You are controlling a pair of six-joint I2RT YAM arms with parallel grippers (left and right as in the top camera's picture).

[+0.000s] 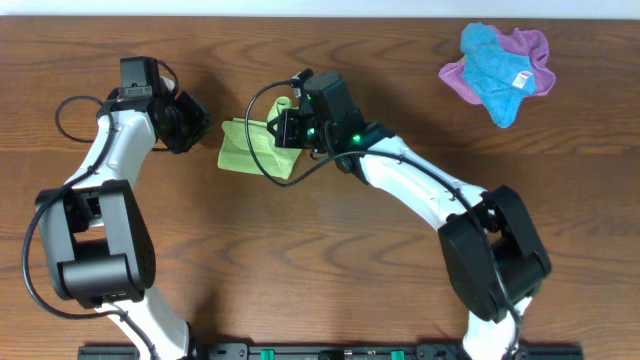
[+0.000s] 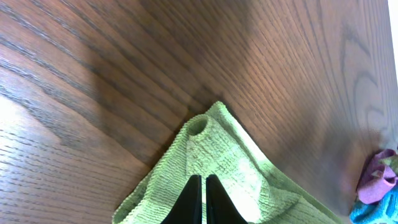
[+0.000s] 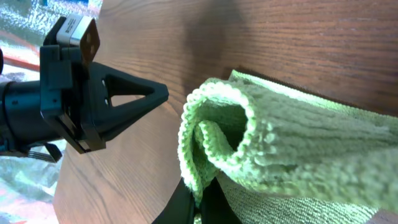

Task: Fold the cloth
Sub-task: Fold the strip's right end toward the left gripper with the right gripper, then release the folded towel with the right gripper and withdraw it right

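Seen from overhead, the left gripper (image 1: 203,128) is dark and its fingertips are hard to separate. The left wrist view shows only its two fingers (image 2: 194,199) at the bottom edge. The same edge cuts off the lime yellow-green microfibre cloth (image 2: 230,165), and the right edge clips the other two cloths. Overhead, the right gripper (image 1: 282,128) and its cable cover the cloth's right part. In the right wrist view this gripper's own fingers (image 3: 181,202) are only dark slivers at the bottom edge.

There are two arms, two grippers and three cloths on the brown wooden table (image 1: 330,290): one lime, one blue and one purple.

The left gripper is clenched, its fingers pressed together with only a hairline between them, and it holds nothing. The right wrist view shows its tip (image 3: 163,93) just short of the cloth's raised fold, not touching it.

The cloth (image 1: 245,150) lies between the two grippers, just ahead of the left gripper's tip. Its left part is flat on the table.

The right gripper (image 3: 200,198) is closed on the cloth, pinching a doubled edge. The fold (image 3: 249,134) curls up and over right in front of its fingers.

Well behind the right gripper, far from both, the bright blue cloth with a white tag (image 1: 490,65) lies on top of the crumpled purple cloth (image 1: 530,45).
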